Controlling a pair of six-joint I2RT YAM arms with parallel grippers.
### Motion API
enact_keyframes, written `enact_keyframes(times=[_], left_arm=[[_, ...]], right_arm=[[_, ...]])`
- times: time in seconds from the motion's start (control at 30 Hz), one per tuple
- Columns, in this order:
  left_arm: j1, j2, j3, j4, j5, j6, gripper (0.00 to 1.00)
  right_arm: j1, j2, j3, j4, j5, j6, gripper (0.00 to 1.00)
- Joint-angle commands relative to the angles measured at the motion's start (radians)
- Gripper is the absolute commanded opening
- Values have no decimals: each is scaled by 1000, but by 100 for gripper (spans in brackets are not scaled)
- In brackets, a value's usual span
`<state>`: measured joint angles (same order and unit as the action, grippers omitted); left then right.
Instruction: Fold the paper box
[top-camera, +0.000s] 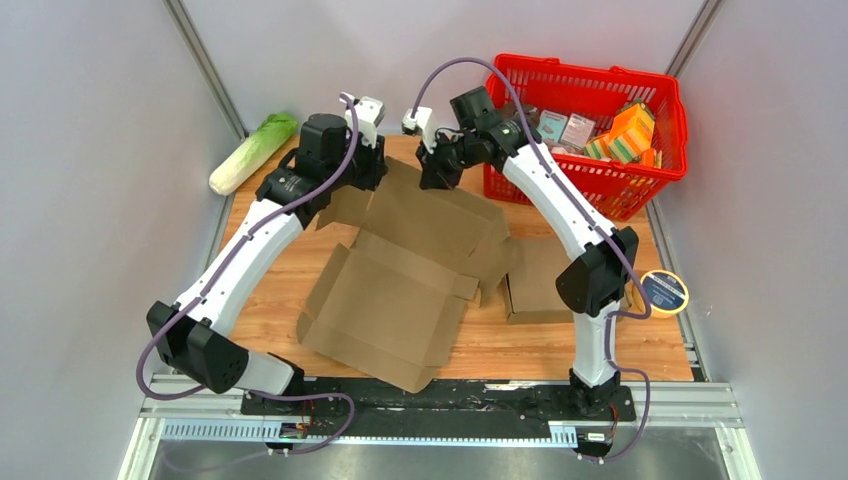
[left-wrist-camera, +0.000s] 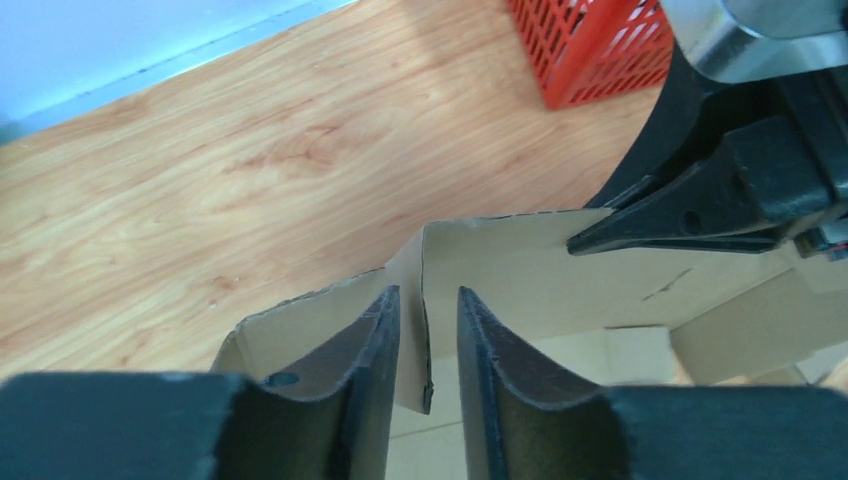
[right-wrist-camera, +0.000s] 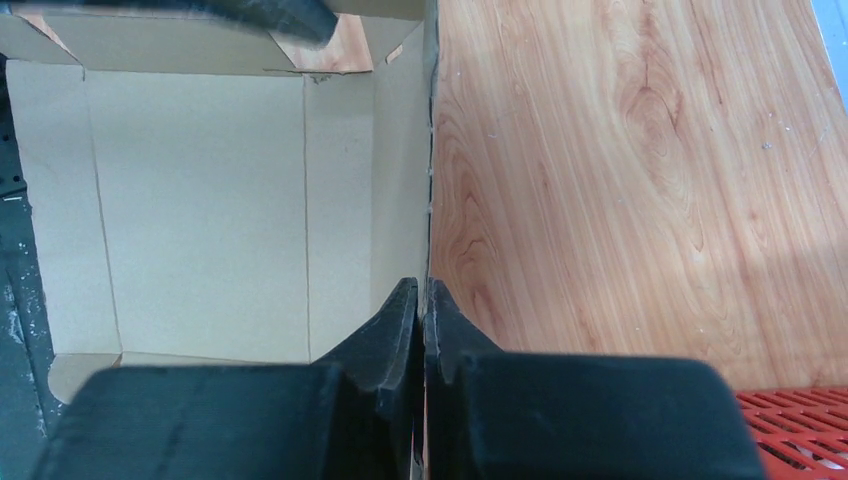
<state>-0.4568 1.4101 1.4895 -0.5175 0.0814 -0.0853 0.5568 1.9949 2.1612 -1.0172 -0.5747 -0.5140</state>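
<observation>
The brown paper box (top-camera: 400, 280) lies partly unfolded on the wooden table, its back panel raised toward the far edge. My left gripper (top-camera: 375, 165) is at the box's far left corner. In the left wrist view its jaws (left-wrist-camera: 425, 300) stand open with a thin corner flap (left-wrist-camera: 500, 265) between them, close to the left finger and clear of the right one. My right gripper (top-camera: 437, 170) (right-wrist-camera: 421, 290) is shut on the top edge of the upright back wall (right-wrist-camera: 400, 180). The box's pale inside (right-wrist-camera: 200, 200) shows to the left of that wall.
A red basket (top-camera: 590, 130) holding several packets stands at the back right, close to the right arm. A cabbage (top-camera: 252, 152) lies at the back left. A second flat cardboard piece (top-camera: 545, 280) and a tape roll (top-camera: 664, 292) lie at the right.
</observation>
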Motion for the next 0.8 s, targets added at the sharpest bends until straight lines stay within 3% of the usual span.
enact_keyframes(times=[0.0,0.07,0.1,0.13,0.2,0.33,0.4,0.47,0.5,0.57,0.63,0.7,0.77], left_arm=[[-5,-5,34,-30,-71,62,16],[-3,-8,41,-47,-113,67,6],[-3,-23,34,-47,-168,64,0],[-3,-34,13,-38,-195,62,0],[-3,-78,-30,-6,-244,45,0],[-3,-152,-173,114,-304,-14,0],[-3,-184,-205,137,-345,-40,0],[-3,-201,-235,151,-377,-68,0],[-3,-217,-241,154,-417,-77,0],[-3,-233,-264,177,-460,-103,0],[-2,-261,-294,213,-505,-120,0],[-2,-282,-317,244,-525,-146,0],[-2,-295,-336,266,-534,-166,0]], right_arm=[[29,21,75,14,44,-17,8],[35,31,88,47,97,49,28],[37,30,89,61,208,102,40],[38,25,86,74,275,205,58],[43,-13,71,83,410,308,65],[49,-158,-44,120,559,508,100],[78,-253,-115,163,754,552,100],[118,-312,-153,198,843,561,100],[120,-344,-182,201,826,657,100],[111,-447,-257,263,723,796,100],[107,-545,-447,380,444,926,100],[112,-562,-529,527,350,1196,99],[139,-527,-563,575,311,1331,95]])
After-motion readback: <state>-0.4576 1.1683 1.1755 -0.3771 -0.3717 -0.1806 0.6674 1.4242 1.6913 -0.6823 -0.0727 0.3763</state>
